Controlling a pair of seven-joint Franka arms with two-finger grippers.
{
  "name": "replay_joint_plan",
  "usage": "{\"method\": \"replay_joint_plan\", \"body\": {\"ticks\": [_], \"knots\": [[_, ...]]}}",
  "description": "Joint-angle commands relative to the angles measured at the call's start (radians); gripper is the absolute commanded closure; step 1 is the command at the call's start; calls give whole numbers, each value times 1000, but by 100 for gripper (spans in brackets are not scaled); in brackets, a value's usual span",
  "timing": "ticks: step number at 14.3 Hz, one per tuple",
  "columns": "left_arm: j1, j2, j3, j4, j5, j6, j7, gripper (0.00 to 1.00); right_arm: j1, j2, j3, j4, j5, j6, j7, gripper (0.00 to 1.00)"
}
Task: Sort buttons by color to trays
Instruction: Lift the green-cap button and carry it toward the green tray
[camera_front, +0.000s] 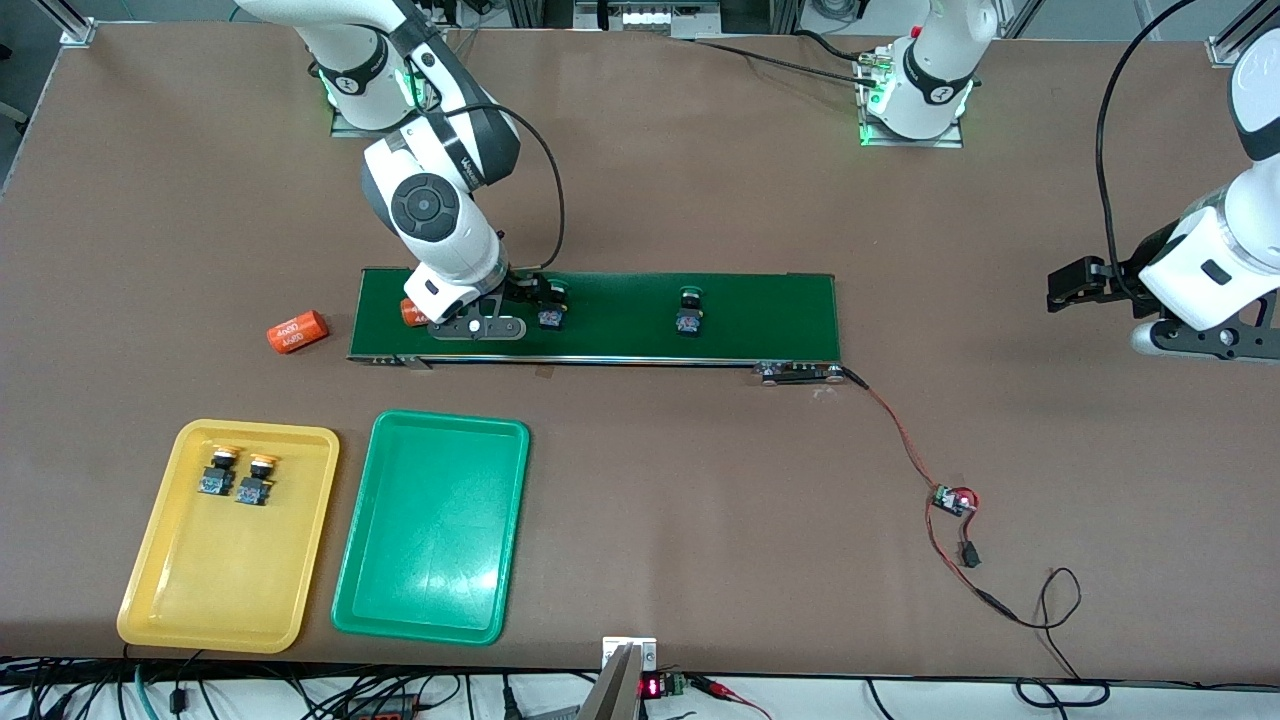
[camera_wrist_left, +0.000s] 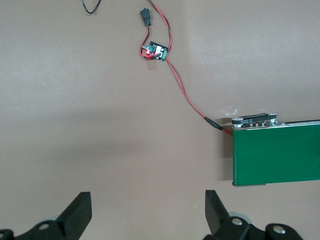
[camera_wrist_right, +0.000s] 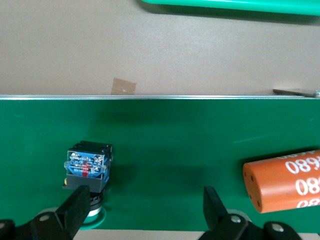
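Note:
Two green buttons lie on the dark-green conveyor belt (camera_front: 620, 315): one (camera_front: 551, 305) beside my right gripper, one (camera_front: 688, 312) farther toward the left arm's end. My right gripper (camera_front: 515, 295) is open, low over the belt. In the right wrist view (camera_wrist_right: 145, 210) one finger (camera_wrist_right: 75, 207) stands next to the nearer green button (camera_wrist_right: 86, 170) and nothing is between the jaws. Two yellow-orange buttons (camera_front: 217, 472) (camera_front: 257, 480) lie in the yellow tray (camera_front: 200, 590). The green tray (camera_front: 432, 540) holds nothing. My left gripper (camera_front: 1070, 285) (camera_wrist_left: 148, 210) waits open over bare table.
One orange cylinder marked 4680 (camera_front: 412, 312) (camera_wrist_right: 282, 185) lies on the belt beside my right gripper. Another (camera_front: 298, 331) lies on the table off the belt's end. A red-black wire with a small circuit board (camera_front: 955, 498) (camera_wrist_left: 155, 50) runs from the belt's other end (camera_wrist_left: 277, 155).

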Motion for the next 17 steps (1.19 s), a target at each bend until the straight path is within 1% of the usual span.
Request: {"method": "replay_joint_plan", "body": {"ticks": [1, 4, 6, 11, 17], "knots": [[7, 17, -11, 34, 23, -18, 1, 0, -6, 3, 3, -4, 14, 13, 21, 0], [48, 24, -2, 37, -48, -2, -8, 0, -6, 16, 3, -2, 17, 16, 24, 0], [97, 20, -8, 38, -59, 12, -7, 0, -6, 26, 3, 1, 37, 18, 24, 0], [101, 9, -12, 38, -48, -7, -4, 0, -6, 43, 5, 4, 38, 27, 49, 0], [110, 1, -6, 38, -108, -60, -7, 0, -6, 76, 3, 4, 38, 59, 53, 0]]}}
